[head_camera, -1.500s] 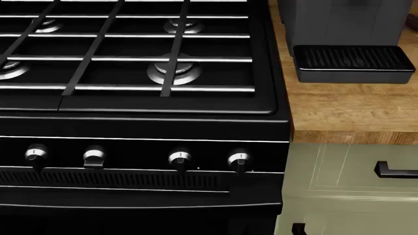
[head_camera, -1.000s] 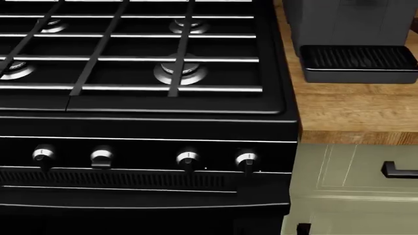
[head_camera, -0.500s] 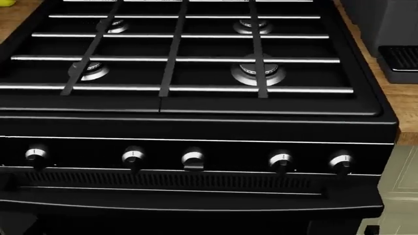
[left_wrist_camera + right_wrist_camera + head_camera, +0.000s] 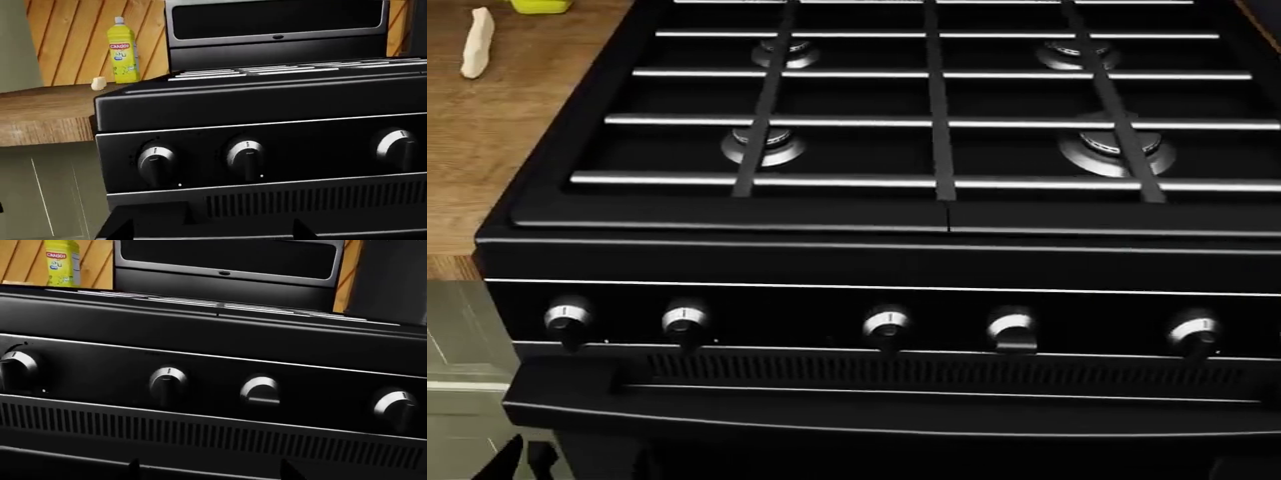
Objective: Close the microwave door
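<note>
Above the black gas stove (image 4: pixel 881 150), the dark glass-fronted microwave with its steel trim (image 4: pixel 277 25) shows only as a lower strip, so whether its door stands ajar I cannot tell. I judge the door rigid, light and hinged, best pushed flat at its free edge. Beside the stove stands a yellow plastic bottle (image 4: pixel 124 50). Only the grippers' tips are visible, set apart, so the jaws are open.

Both gripper tips (image 4: pixel 207 234) barely visible
</note>
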